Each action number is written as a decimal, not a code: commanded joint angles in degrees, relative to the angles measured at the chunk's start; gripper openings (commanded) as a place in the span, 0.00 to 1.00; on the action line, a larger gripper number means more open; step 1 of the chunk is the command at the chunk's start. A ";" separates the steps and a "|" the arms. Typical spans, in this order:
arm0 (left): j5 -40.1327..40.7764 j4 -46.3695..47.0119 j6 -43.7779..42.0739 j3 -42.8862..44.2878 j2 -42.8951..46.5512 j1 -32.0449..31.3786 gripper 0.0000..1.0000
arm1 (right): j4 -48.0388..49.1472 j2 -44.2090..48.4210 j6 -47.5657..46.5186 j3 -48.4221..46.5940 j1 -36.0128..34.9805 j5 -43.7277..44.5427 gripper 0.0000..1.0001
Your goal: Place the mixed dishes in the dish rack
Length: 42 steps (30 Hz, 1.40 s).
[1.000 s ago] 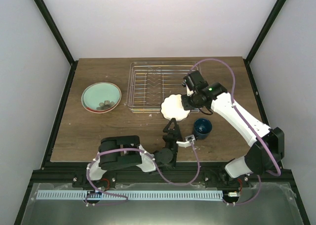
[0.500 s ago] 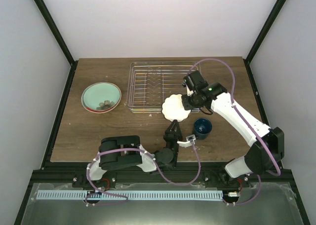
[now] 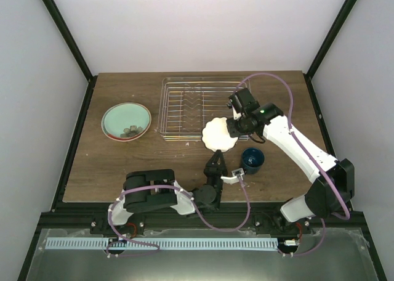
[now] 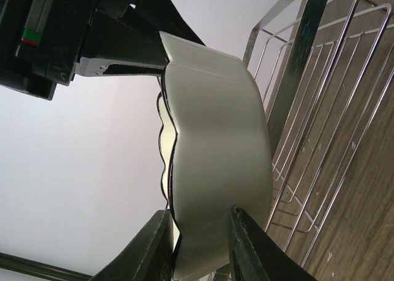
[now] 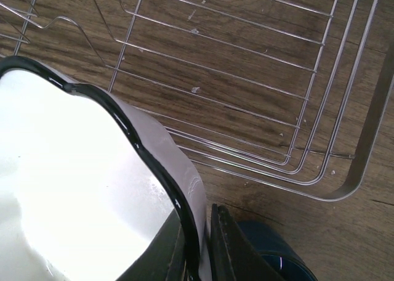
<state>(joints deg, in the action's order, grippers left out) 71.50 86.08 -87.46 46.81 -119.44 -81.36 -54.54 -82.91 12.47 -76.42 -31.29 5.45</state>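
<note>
Left jaws are partly open around the lower rim of the dish (image 3: 215,133) while right jaws clamp its right rim, mid-frame by the rack (image 3: 184,102); mismatched pulls could wrench it loose onto the mug (image 3: 252,160).

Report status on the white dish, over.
Only right jaws shut on dish rim: right on its right edge, left partly open around near edge. Dish at rack's near-right corner, not yet in. Mug close beside, not blocking.
</note>
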 commanded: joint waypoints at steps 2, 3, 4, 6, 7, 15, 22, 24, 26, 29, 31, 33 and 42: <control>0.10 5.86 1.24 -0.55 -0.25 0.40 0.31 | 3.03 2.23 1.20 -1.14 0.12 -4.23 0.01; 0.12 5.85 1.34 -0.57 -0.44 0.41 0.37 | 3.10 2.18 1.14 -1.18 0.14 -4.72 0.01; 0.08 5.85 1.44 -0.58 -0.68 0.42 0.43 | 3.20 2.16 1.02 -1.12 0.13 -5.27 0.01; 0.04 5.87 1.56 -0.57 -0.99 0.46 0.55 | 3.05 2.13 0.89 -1.10 0.17 -5.79 0.01; -0.06 5.86 1.71 -0.51 -1.16 0.42 0.59 | 2.89 2.14 0.79 -1.15 0.17 -6.07 0.01; -0.42 5.85 1.56 0.29 -2.80 0.76 0.69 | 1.24 2.90 0.58 -1.23 0.17 -7.43 0.01; -0.34 5.85 1.56 -0.20 -2.52 0.94 0.69 | 0.41 3.01 0.71 0.34 0.16 -7.21 0.01; -0.32 5.85 1.71 -0.51 -2.19 1.03 0.68 | 0.44 2.91 0.73 0.83 0.17 -7.32 0.01; -0.23 5.85 2.08 -0.73 -1.76 1.11 0.67 | 0.40 2.86 0.65 1.29 0.17 -7.46 0.01; -0.22 5.85 2.42 -0.75 -1.24 1.29 0.65 | 0.23 2.99 0.49 1.66 0.17 -7.73 0.01; -0.38 5.85 2.30 -0.60 -1.24 1.29 0.63 | 0.22 3.04 0.33 1.82 0.13 -7.74 0.01; -0.55 5.87 1.97 -0.42 -1.32 1.38 0.61 | 0.14 2.99 0.28 1.89 0.15 -7.60 0.01; -0.56 5.87 1.36 -0.16 -1.22 1.45 0.33 | 0.46 2.61 0.43 1.45 0.17 -5.80 0.01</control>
<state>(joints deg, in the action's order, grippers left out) 70.28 85.69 -87.77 46.59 -121.25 -80.20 -56.07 -82.32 11.81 -73.82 -31.42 0.23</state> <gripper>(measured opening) 0.475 0.080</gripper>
